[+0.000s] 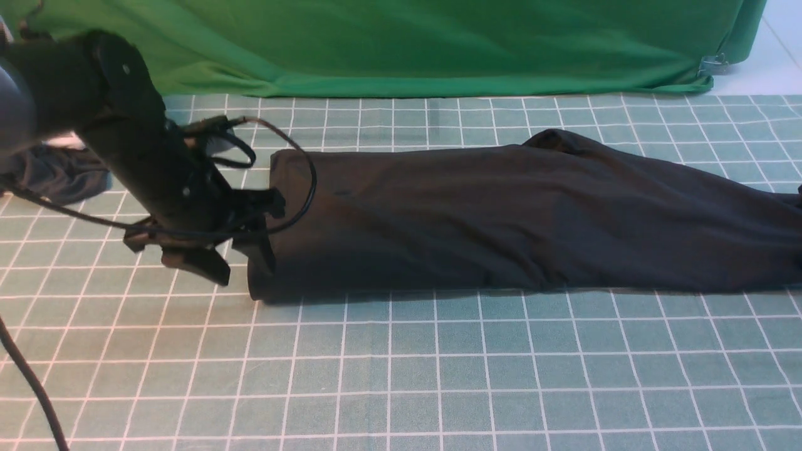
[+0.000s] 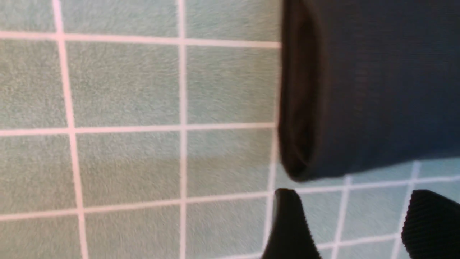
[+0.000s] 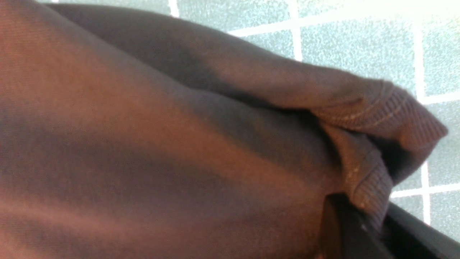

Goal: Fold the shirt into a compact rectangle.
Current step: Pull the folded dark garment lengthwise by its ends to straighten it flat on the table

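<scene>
Dark brownish knit shirt pretty much fills our view. Our right gripper is clamped on its ribbed edge, teal white-gridded mat behind.

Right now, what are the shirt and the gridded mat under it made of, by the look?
Shirt: matte black knit, likely cotton jersey; it lies in soft folds, and the right wrist view shows a ribbed edge with stitching. Mat: teal with white grid lines and a fuzzy nap, felt-like or short-pile fabric; can't tell which.
</scene>
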